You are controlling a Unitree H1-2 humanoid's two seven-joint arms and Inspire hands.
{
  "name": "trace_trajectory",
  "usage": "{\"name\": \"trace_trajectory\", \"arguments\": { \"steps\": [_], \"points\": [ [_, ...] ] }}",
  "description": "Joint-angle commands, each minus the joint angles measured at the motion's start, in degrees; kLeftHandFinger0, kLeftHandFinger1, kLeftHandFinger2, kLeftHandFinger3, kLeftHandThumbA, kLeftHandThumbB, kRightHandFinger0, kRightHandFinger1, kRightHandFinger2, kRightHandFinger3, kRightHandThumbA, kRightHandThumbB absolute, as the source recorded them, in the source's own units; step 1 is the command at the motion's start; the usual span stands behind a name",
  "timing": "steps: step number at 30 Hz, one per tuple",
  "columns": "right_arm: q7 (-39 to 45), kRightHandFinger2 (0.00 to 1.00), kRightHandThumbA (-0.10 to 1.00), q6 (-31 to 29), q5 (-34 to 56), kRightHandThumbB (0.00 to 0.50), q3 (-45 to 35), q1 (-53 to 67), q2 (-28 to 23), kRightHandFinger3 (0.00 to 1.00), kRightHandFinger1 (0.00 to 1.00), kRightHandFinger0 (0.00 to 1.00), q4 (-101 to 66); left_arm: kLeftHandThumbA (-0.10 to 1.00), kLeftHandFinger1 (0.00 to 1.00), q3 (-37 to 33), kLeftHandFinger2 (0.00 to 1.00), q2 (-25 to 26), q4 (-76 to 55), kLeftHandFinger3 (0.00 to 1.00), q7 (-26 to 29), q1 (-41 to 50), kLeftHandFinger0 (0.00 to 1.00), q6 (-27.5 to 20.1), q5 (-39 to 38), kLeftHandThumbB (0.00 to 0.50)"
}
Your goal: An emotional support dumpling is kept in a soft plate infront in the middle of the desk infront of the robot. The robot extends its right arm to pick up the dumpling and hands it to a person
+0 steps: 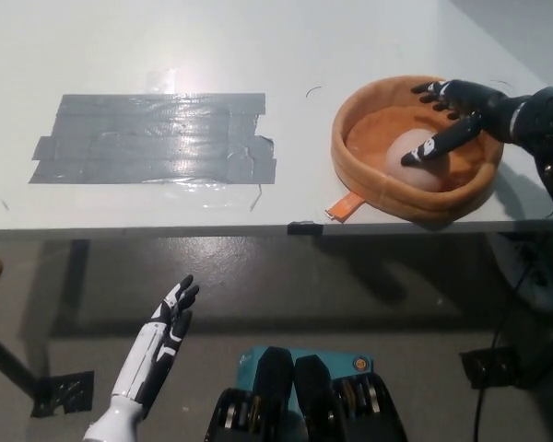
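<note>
One pale, rounded dumpling (pixel 417 162), lying inside one soft orange plate (pixel 361 180) with a thick padded rim and a small orange tab poking out at its lower left. Plate close to the white worktop's (pixel 166 46) front edge, on the right. Black right hand (pixel 456 115) reaching in over the far rim, fingers spread, one fingertip (pixel 408 159) touching the dumpling's top, nothing grasped. One wide patch of shiny grey tape (pixel 157 138), wrinkled, well apart to the left; bare worktop between. White left hand (pixel 161 336) resting low below the worktop edge, released, fingers apart.
</note>
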Motion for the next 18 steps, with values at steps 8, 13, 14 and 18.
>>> {"name": "trace_trajectory", "arguments": {
  "steps": [8, 13, 14, 18],
  "points": [
    [4.14, 1.0, 1.0, 2.18, -0.51, 0.402, -0.9, -6.35, -2.48, 1.0, 1.0, 1.0, -3.36, 0.94, 1.0, -0.68, 1.0, 0.99, -0.74, 1.0, 0.02, -1.53, 1.0, -1.74, 2.88, 0.159],
    [5.17, 1.0, 1.0, 0.1, -0.66, 0.352, -0.46, -5.46, -2.75, 1.0, 1.0, 1.0, -4.14, 0.94, 1.0, -0.57, 1.0, 1.04, -0.55, 1.0, -0.28, -1.81, 1.0, -1.71, 2.78, 0.151],
    [5.33, 1.0, 1.0, 0.11, -0.9, 0.351, -0.25, -5.45, -2.85, 1.0, 1.0, 1.0, -4.3, 0.94, 1.0, -0.58, 1.0, 1.02, -0.6, 1.0, -0.3, -1.85, 1.0, -1.61, 2.86, 0.151],
    [5.18, 1.0, 1.0, 1.67, -1.38, 0.371, -0.14, -4.95, -2.6, 1.0, 1.0, 1.0, -4.79, 0.94, 1.0, -0.41, 1.0, 0.85, -0.42, 1.0, -0.13, -2.1, 1.0, -1.98, 2.62, 0.158]
  ]
}}
